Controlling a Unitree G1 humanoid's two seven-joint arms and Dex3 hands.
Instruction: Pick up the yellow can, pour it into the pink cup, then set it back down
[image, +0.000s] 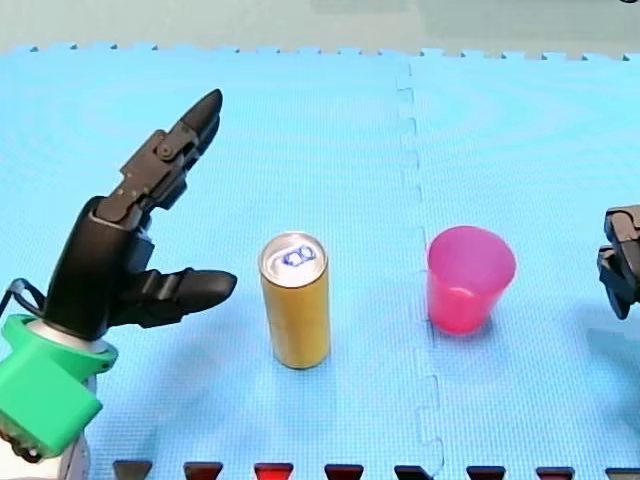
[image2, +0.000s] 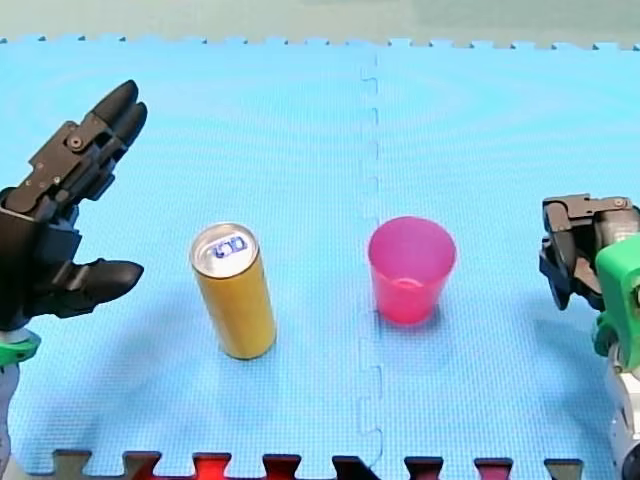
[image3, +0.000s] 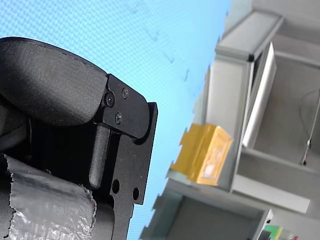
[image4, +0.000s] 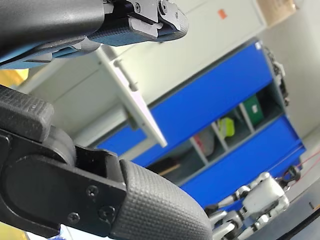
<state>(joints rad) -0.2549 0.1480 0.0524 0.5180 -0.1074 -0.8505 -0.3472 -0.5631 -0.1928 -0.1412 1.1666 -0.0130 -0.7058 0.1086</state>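
The tall yellow aluminium can (image: 295, 315) stands upright on the blue foam puzzle-mat surface (image: 300, 130), silver top with the pull tab facing up, nothing touching it. The translucent pink plastic cup (image: 468, 280) sits upright to its right, near but not touching, right by the seam where two mat tiles join. My left robot hand (image: 150, 250) hovers just left of the can, uncurled and holding nothing, with a clear gap between the closest finger and the can. My right robot hand (image2: 575, 255) is over at the right edge, well away from the cup, fingers curled in on nothing.
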